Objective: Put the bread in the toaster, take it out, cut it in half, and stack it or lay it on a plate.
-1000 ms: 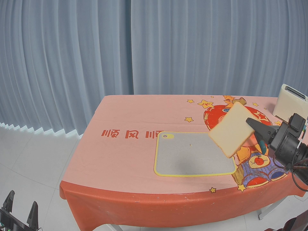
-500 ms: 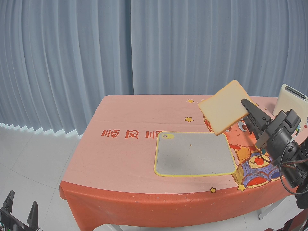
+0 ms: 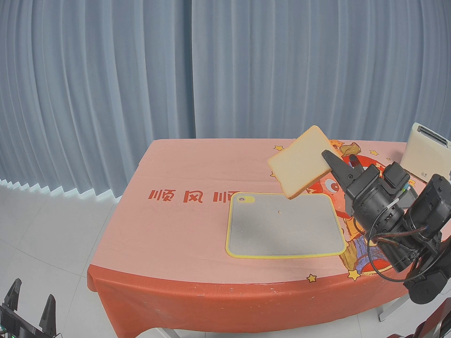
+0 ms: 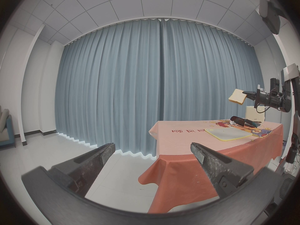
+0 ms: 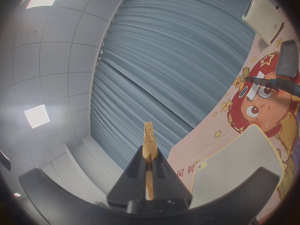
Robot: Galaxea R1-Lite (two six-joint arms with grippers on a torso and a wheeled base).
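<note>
Where the right gripper (image 3: 334, 159) pinches one edge, a square, pale, thin-crusted bread slice (image 3: 300, 167) hangs tilted above the grey, yellow-rimmed cutting board (image 3: 282, 226). Left gripper (image 4: 152, 148): jaws spread, empty.

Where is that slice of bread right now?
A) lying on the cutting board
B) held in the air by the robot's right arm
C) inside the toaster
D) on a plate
B: the right end effector pinches the bread by one edge, up in the air above the table and clear of the cutting board.
</note>
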